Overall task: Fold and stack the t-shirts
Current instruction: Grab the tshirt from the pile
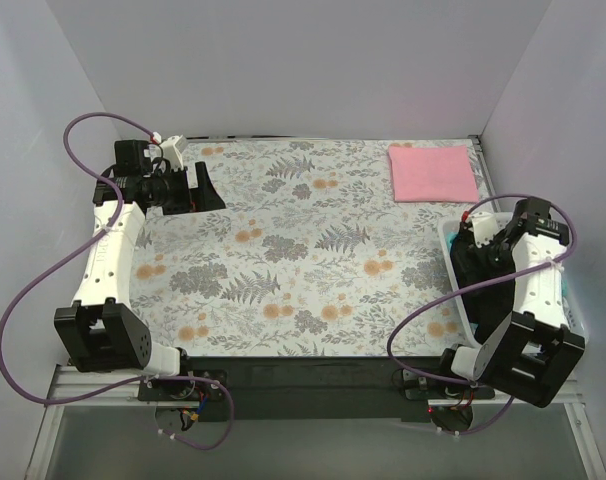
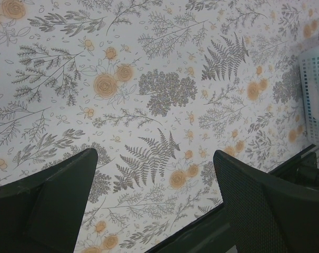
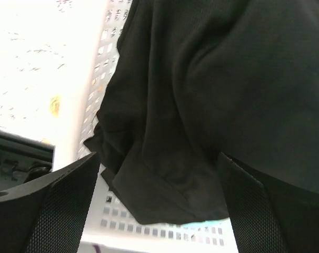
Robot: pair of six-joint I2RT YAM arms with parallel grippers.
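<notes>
We keep the folded pink t-shirt squared off in the far right corner of the floral table cloth, which reads as the start of the stack and leaves the middle of the cloth free for folding. The other shirts wait in the white lattice basket at the right edge of the table; the black t-shirt lies crumpled on top, and a thin sliver of teal fabric peeks out beneath its lower edge.

Our right gripper hangs directly above that black shirt with its jaws spread wide and nothing between them, so the fabric sits just under the fingertips, likely ready to be pinched.

Our left gripper hovers over bare cloth at the far left, jaws also wide apart and empty, well apart from any shirt.
</notes>
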